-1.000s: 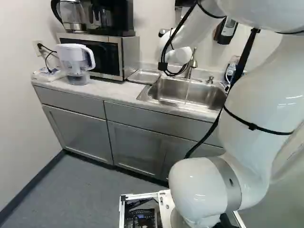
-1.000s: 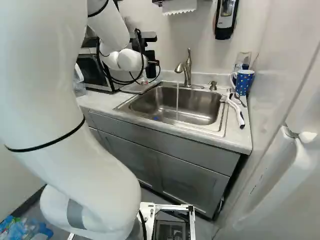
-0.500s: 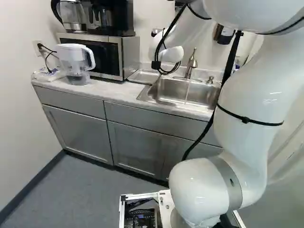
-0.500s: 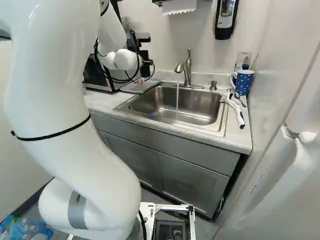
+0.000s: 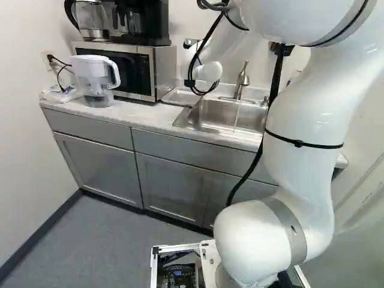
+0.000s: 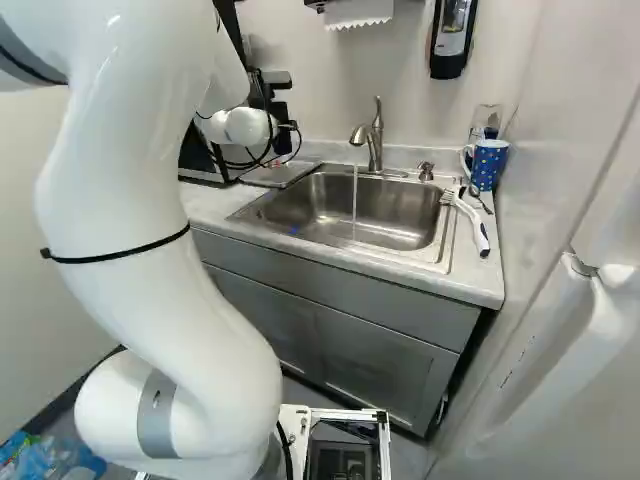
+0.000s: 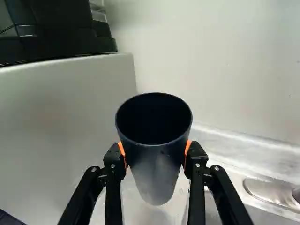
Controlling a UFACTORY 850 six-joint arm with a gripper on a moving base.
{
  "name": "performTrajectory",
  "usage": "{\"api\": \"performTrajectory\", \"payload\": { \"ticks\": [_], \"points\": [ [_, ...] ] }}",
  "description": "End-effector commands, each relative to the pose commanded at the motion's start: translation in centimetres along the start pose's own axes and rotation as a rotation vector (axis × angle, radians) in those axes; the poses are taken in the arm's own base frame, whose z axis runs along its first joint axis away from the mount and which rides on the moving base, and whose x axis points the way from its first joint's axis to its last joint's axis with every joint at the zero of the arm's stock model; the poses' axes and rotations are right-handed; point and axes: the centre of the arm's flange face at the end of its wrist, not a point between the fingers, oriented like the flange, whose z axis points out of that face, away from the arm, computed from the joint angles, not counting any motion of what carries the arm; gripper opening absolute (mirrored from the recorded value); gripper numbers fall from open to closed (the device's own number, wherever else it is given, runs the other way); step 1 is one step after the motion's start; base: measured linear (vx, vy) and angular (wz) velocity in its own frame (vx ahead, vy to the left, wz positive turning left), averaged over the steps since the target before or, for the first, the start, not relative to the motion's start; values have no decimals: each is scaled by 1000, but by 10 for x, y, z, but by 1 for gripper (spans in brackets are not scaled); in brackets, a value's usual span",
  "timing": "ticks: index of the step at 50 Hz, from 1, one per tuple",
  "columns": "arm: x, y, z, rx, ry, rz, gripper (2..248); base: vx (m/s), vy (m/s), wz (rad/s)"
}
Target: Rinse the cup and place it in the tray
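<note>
Right base view: arm [image 6: 125, 200] and cup [image 7: 157, 164] are farther from the faucet [image 6: 375, 140].

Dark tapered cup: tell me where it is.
The dark tapered cup is in the wrist view, gripped between the orange-padded fingers of the black gripper, near the silver microwave.

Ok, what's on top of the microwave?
On the microwave stand a see-through kettle and a black machine. Whatever is behind the machine is covered, so I can't tell.
</note>
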Motion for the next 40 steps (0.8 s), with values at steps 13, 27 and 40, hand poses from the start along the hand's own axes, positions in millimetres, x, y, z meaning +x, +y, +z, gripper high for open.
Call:
{"api": "performTrajectory", "payload": {
  "ticks": [13, 27, 40],
  "points": [
    [-11, 0, 3, 0, 14, 0, 125, 0, 0, 0],
    [-26, 1, 6, -1, -14, -1, 125, 0, 0, 0],
    [-40, 1, 9, -2, -40, -1, 125, 0, 0, 0]
  ]
}}
